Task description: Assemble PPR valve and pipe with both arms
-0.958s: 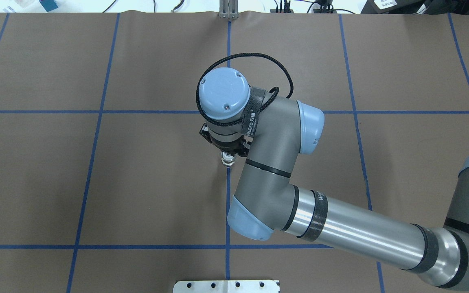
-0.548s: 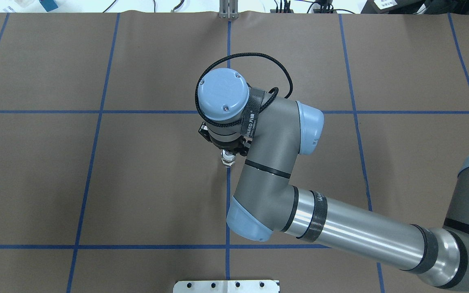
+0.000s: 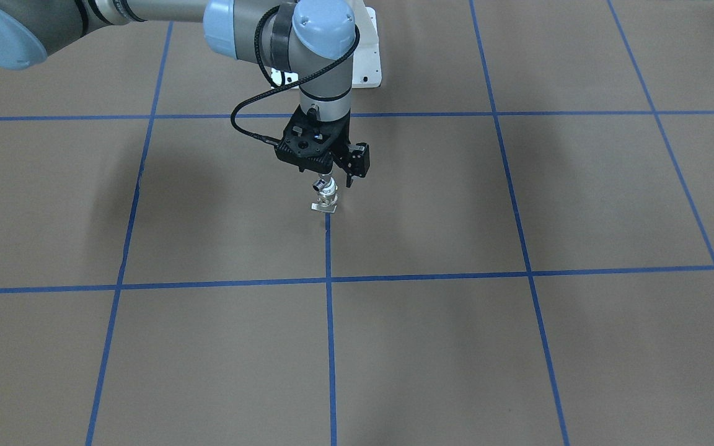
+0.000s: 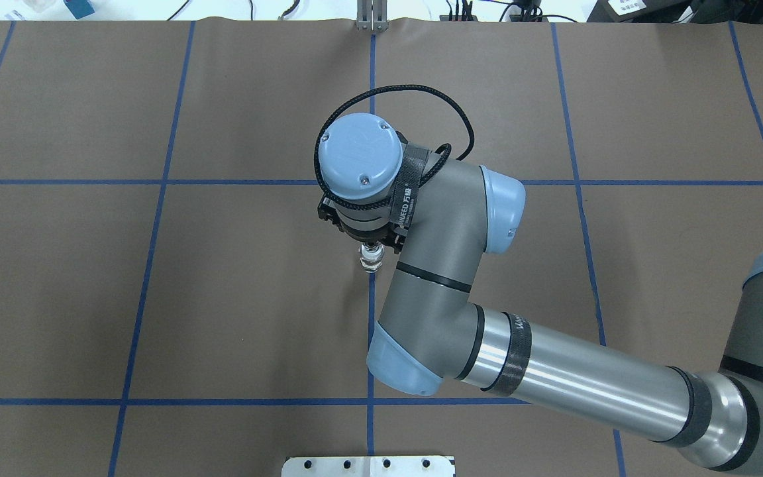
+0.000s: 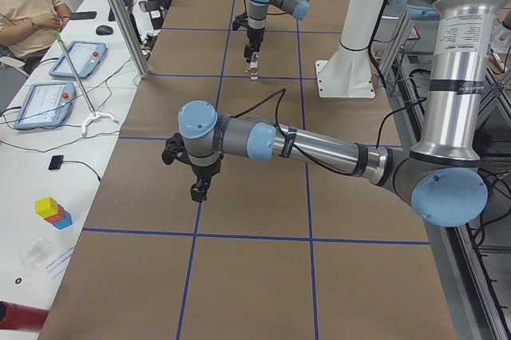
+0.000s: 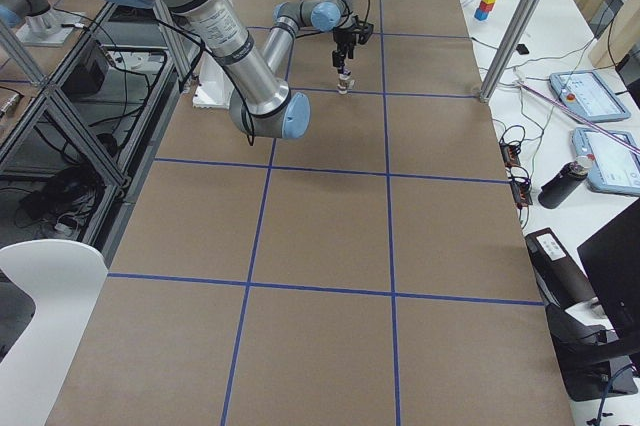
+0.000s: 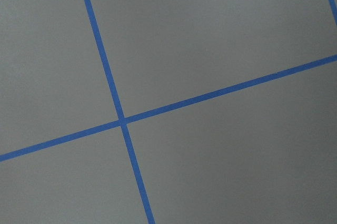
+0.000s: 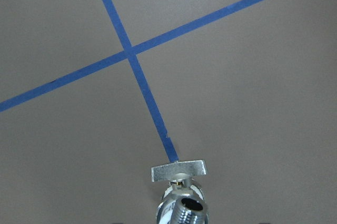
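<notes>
PPR valve [image 3: 326, 198] stood untouched on the counter [image 3: 518, 204] directly beneath the right pincer [image 3: 330, 174], which had risen slightly and looked released, so set-down seemed complete.

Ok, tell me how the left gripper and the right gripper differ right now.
The right gripper hangs directly over the standing PPR valve; the left gripper hangs over bare table. The right wrist view shows the valve; the left wrist view shows only blue tape. Both are black and point downward.
</notes>
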`<state>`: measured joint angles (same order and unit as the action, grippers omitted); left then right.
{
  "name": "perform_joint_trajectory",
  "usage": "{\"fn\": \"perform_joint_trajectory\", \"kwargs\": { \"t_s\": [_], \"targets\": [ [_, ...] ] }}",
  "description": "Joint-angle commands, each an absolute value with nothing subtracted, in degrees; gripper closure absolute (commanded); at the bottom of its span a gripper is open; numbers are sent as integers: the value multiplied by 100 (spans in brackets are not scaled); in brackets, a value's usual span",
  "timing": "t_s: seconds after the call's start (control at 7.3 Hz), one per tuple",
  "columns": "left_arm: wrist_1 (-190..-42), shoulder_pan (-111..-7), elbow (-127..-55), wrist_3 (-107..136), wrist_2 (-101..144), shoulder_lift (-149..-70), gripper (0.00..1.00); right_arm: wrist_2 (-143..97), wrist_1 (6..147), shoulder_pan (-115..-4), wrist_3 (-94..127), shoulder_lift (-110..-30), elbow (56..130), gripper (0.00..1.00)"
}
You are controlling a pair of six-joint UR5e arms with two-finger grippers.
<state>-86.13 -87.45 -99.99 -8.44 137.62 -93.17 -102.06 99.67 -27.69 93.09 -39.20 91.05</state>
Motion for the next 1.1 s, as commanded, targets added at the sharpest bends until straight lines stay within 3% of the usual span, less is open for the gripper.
{"fn": "perform_joint_trajectory", "kwargs": {
  "t_s": [0.0,0.41,0.96],
  "targets": [
    [-8613,-8745,-9993,-844,13755,-9316,0,-10204,9967,-2777,9299,-3920,9140,0],
    [-8631,-8745,-9914,-826,13764,-9160,0,-10562,10028,-3328,8827,-4016,9492,0],
    [-8622,-8745,-9914,-809,13764,-9001,0,-11950,10028,-5224,6135,-5805,10580,0]
  ]
}}
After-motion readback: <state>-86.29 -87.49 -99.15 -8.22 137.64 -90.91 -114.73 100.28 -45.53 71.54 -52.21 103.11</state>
